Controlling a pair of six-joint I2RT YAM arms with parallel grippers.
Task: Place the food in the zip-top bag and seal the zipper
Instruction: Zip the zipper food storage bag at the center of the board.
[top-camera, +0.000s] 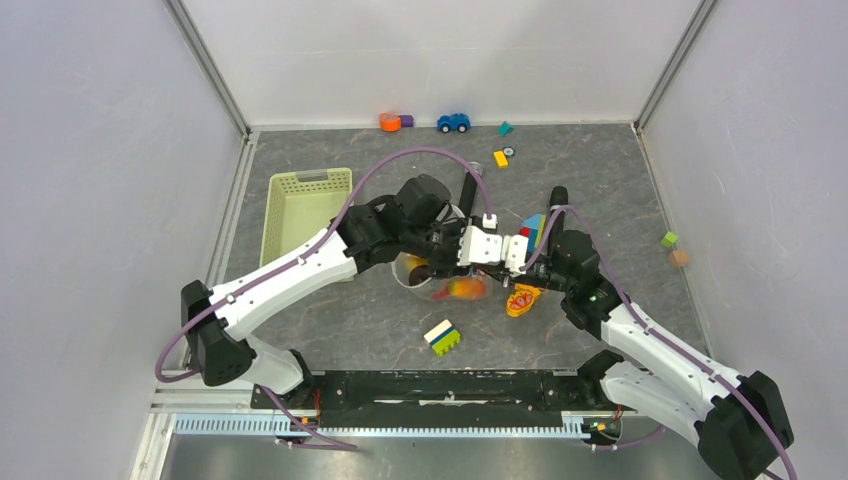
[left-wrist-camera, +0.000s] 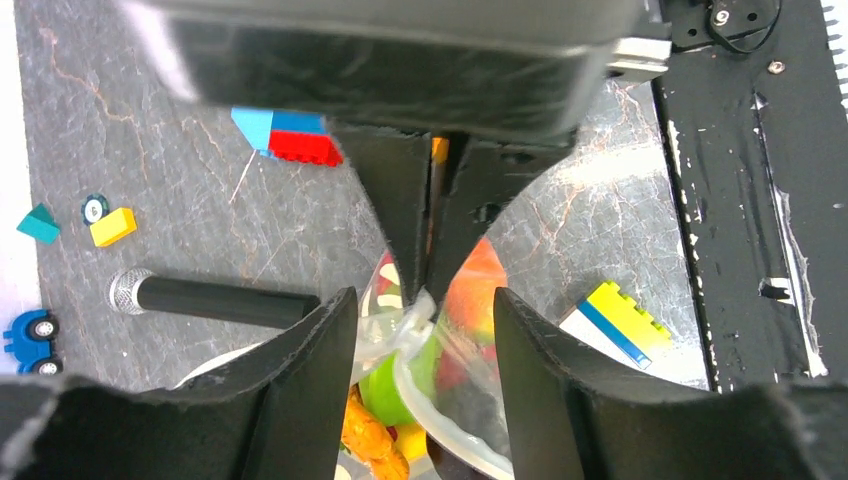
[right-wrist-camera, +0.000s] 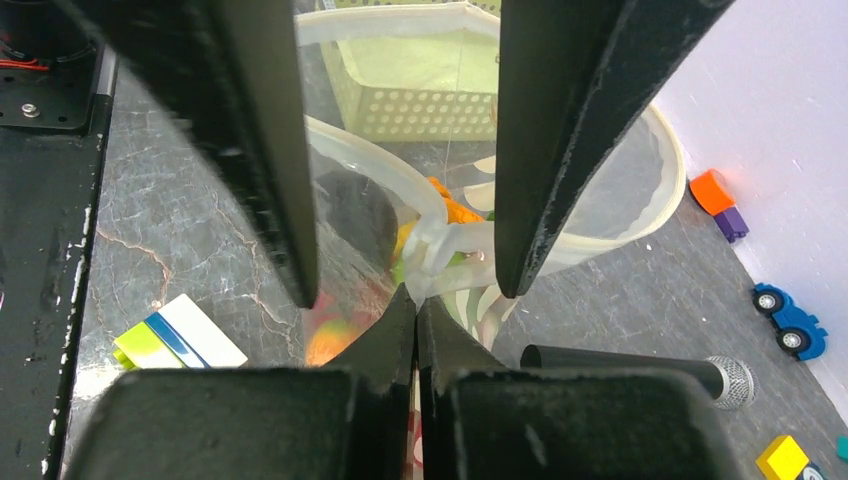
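Note:
The zip-top bag (top-camera: 432, 274) lies mid-table. It holds food (top-camera: 462, 288): a green piece (left-wrist-camera: 385, 385), an orange carrot (left-wrist-camera: 365, 430), a yellow piece (left-wrist-camera: 412, 440) and a red-orange fruit (left-wrist-camera: 472, 295). The whitish zipper (left-wrist-camera: 432, 405) curves along the bag's open edge and also shows in the right wrist view (right-wrist-camera: 370, 165). My right gripper (right-wrist-camera: 417, 305) is shut on a bunched bit of that edge; it also shows in the top view (top-camera: 510, 252). My left gripper (left-wrist-camera: 422, 300) is open, its fingers (right-wrist-camera: 262, 150) straddling the same spot from the opposite side, and it shows in the top view too (top-camera: 486, 250).
A pale green basket (top-camera: 305, 205) stands left of the bag. A black microphone-like cylinder (left-wrist-camera: 215, 297) lies beside the bag. A white-blue-yellow block (top-camera: 442, 337) and an orange-and-red lumpy toy (top-camera: 522, 299) lie in front. Blue and red blocks (left-wrist-camera: 290, 135), a toy car (top-camera: 453, 122) and small blocks lie further back.

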